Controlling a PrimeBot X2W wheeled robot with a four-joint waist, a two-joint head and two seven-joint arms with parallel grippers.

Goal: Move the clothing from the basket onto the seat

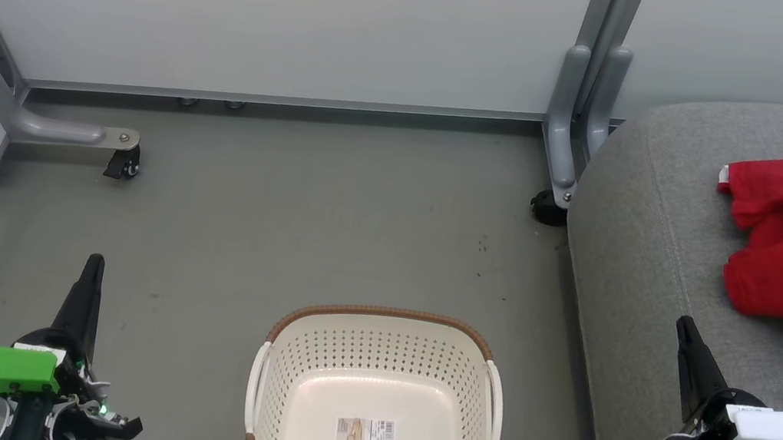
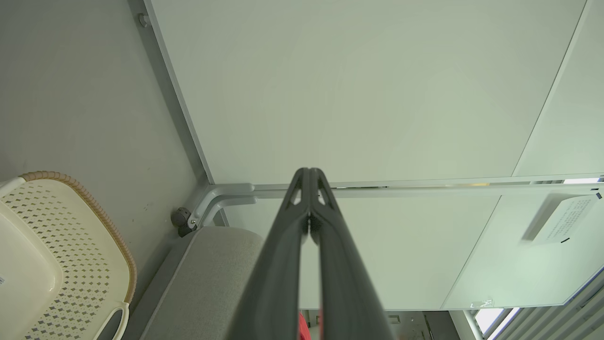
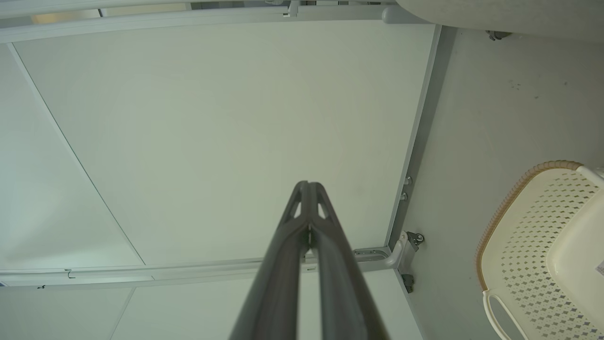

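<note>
grey floor (image 1: pixel 243 229) | white wall panels (image 1: pixel 275 9) | grey frame feet (image 1: pixel 56 128), black casters (image 1: pixel 123 167)

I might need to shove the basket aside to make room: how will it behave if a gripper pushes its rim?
The basket looks empty but for a paper label, with thin perforated plastic walls, so it is probably very light. On the smooth grey floor it would likely slide easily. A push high at the rim might tip it instead.
</note>
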